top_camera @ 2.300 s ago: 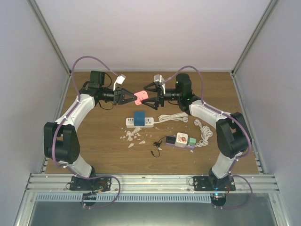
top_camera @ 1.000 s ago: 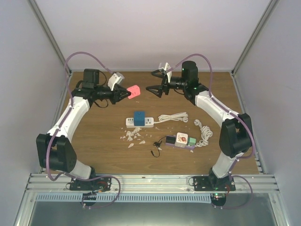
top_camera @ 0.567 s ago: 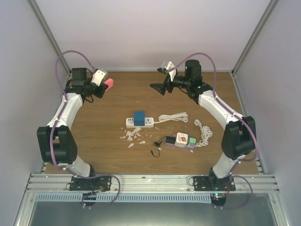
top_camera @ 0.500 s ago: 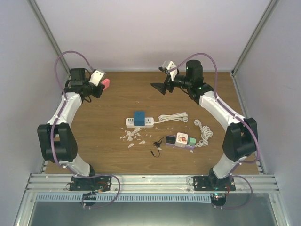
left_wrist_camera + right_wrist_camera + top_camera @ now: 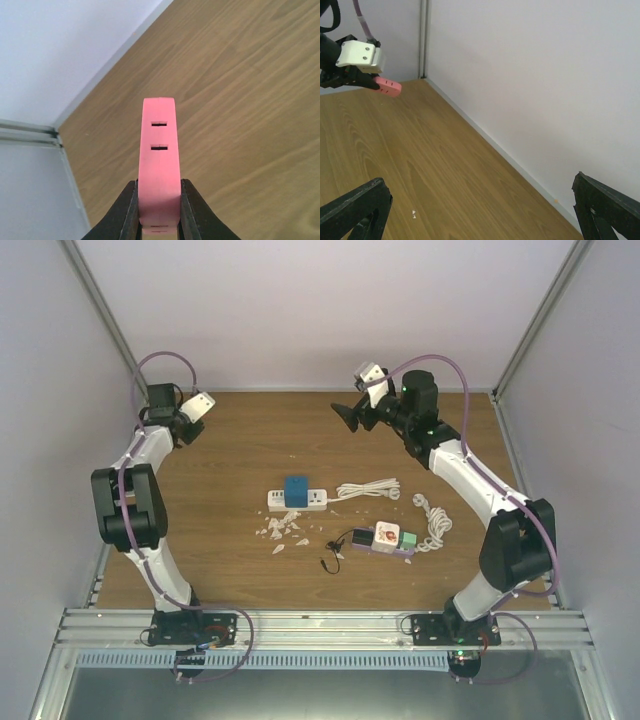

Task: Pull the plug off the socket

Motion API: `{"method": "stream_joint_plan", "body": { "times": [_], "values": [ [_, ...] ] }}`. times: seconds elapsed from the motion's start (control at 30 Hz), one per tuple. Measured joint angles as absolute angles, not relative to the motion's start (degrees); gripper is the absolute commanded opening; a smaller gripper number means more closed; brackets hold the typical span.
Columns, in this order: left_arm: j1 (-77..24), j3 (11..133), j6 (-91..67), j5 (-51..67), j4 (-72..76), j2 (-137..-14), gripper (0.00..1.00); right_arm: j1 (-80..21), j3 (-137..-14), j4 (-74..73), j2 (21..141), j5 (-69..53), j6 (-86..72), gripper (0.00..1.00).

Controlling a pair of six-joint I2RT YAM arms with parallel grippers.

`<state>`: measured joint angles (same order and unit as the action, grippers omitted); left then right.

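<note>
A white power strip [image 5: 297, 500] lies mid-table with a blue plug block [image 5: 295, 487] standing in it. My left gripper [image 5: 159, 189] is shut on a pink block [image 5: 159, 145] with two slots. It holds the block above the wood near the back left corner. The block also shows in the right wrist view [image 5: 387, 86]; the top view hides it behind the left wrist. My right gripper [image 5: 350, 413] is raised near the back wall, open wide and empty, with its fingers [image 5: 355, 207] far apart.
A purple strip with a white and a green cube [image 5: 385, 538] lies right of centre. A coiled white cable [image 5: 432, 520] lies beside it. White scraps [image 5: 280, 530] and a small black lead [image 5: 330, 560] lie in front of the power strip. Walls close in at the back and sides.
My left arm has swung from the table's middle to the back left corner with the pink block in its grip. My right gripper has drawn back and up, staying open.
</note>
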<state>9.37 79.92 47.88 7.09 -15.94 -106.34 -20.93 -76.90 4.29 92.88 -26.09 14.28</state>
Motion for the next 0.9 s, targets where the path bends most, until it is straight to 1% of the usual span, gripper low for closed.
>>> {"method": "stream_joint_plan", "body": {
  "times": [0.17,0.6,0.7,0.9],
  "values": [
    [10.0,83.5,55.0,3.3,-12.0,-111.9,0.0,-20.9,-76.9,3.9,92.9,-25.3,14.1,1.0],
    [10.6,86.0,68.2,-4.4,-4.3,-121.9,0.06,-20.9,-80.5,-1.8,96.1,-33.2,14.8,1.0],
    [10.7,85.9,70.5,-5.1,-2.7,-122.7,0.11,-20.9,-81.4,-3.0,97.1,-33.8,15.0,0.99],
    [10.7,85.9,73.0,-5.3,-1.6,-123.0,0.28,-20.9,-81.8,-4.3,97.3,-35.0,15.2,1.0]
  ]
}}
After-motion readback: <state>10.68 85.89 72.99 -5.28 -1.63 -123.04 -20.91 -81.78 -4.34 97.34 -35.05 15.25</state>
